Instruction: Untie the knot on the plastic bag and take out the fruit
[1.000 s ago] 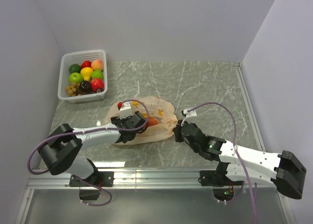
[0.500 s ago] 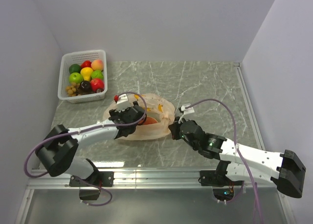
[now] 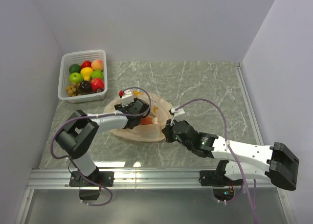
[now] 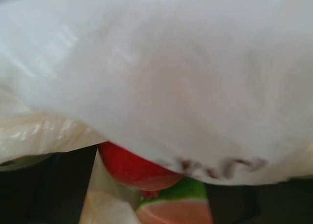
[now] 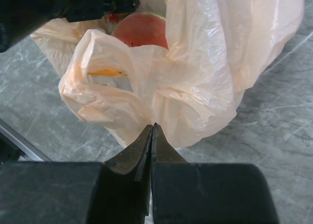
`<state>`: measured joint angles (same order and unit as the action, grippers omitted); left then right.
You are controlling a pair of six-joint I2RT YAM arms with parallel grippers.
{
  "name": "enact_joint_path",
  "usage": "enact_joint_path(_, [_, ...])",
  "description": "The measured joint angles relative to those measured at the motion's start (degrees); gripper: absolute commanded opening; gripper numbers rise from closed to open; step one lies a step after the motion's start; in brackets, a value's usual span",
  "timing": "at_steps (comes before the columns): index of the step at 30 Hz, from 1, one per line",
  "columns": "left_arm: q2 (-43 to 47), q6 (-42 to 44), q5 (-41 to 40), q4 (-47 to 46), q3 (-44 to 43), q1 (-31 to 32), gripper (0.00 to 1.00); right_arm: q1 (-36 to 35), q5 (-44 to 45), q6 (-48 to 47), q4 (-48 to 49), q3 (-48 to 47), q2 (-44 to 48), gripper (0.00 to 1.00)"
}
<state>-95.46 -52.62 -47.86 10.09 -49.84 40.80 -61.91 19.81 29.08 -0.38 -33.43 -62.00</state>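
The pale peach plastic bag (image 3: 160, 106) lies mid-table with its mouth open; I see no knot. My left gripper (image 3: 139, 115) is inside the bag mouth. In the left wrist view the plastic (image 4: 171, 62) drapes over the camera, and a red apple (image 4: 132, 165) and a watermelon wedge (image 4: 181, 207) sit between its spread dark fingers (image 4: 49, 185). My right gripper (image 5: 153, 128) is shut on the bag's near edge (image 5: 195, 77), also seen from above (image 3: 166, 132). The watermelon wedge (image 5: 142, 31) shows inside the bag.
A white basket (image 3: 83, 54) with several toy fruits stands at the back left corner. The side walls lie close on the left and right. A metal rail (image 3: 156, 174) runs along the near table edge.
My left gripper has pushed farther back into the bag mouth. My right gripper has moved left while holding the bag's edge. The bag has shifted slightly back.
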Motion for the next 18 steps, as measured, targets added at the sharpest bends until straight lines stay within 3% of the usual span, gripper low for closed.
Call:
enact_joint_path(3, [-1.55,1.29,0.07,-0.50,-1.51,-0.15,0.51,-0.07,0.04,0.02,0.59,0.00,-0.42,0.00])
enact_joint_path(6, [-1.57,2.47,1.05,-0.37,-1.99,-0.24,0.37,-0.09,0.85,0.00,0.72,-0.02,-0.48,0.00])
enact_joint_path(9, [0.98,4.04,4.37,0.09,-1.33,-0.04,0.29,-0.09,3.08,-0.02,0.24,-0.33,-0.55,0.00])
enact_joint_path(18, [21.29,10.51,22.64,3.08,1.27,5.31,0.28,1.86,9.92,0.00,-2.08,-2.23,-0.39,0.00])
